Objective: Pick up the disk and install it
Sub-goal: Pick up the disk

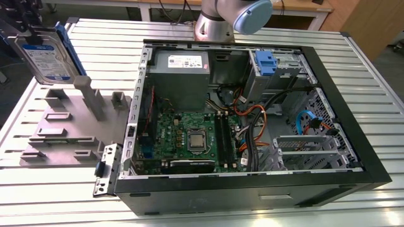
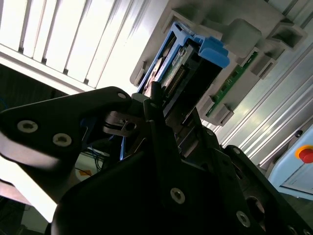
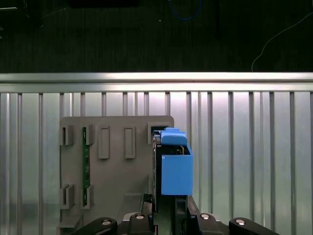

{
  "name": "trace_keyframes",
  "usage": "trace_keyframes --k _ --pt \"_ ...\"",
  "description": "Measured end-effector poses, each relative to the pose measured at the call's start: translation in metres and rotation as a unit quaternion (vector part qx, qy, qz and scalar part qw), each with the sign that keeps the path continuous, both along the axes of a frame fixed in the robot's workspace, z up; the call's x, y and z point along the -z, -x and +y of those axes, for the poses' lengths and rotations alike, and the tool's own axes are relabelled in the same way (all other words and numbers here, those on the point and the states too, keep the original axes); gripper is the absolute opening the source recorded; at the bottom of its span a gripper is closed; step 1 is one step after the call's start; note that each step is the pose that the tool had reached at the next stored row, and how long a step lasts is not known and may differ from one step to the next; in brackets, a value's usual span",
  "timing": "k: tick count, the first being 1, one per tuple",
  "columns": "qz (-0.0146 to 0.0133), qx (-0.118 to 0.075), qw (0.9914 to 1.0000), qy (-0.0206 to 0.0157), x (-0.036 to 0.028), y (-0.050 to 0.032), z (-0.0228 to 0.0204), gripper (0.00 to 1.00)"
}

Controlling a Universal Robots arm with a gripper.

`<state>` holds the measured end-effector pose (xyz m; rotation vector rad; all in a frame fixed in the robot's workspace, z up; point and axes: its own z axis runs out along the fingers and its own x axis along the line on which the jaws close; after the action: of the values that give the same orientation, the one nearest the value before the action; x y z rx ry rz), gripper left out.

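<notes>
The pick-up looks done. The end effector (image 3: 168,215) is clamped on the disk (image 1: 45,56), which hangs upright above the grey holder (image 1: 63,127) on the desk (image 1: 366,61), well apart from the open computer case (image 1: 252,191). Installing it calls for lining the blue rails up squarely with the drive cage (image 1: 277,66) inside, clear of the cables.

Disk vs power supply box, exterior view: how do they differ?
The disk is thin, held on edge by the hand outside the case; the power supply box is bulky and sits inside it. The disk has blue side rails; the box has none. Both are grey metal with labels.
</notes>
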<state>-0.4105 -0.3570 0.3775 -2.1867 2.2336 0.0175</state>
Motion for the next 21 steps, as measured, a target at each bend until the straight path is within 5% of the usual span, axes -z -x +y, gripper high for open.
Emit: trace_keyframes --k 21 --pt "-0.0002 0.0 1.0 -0.0001 -0.0074 0.0 0.0 0.35"
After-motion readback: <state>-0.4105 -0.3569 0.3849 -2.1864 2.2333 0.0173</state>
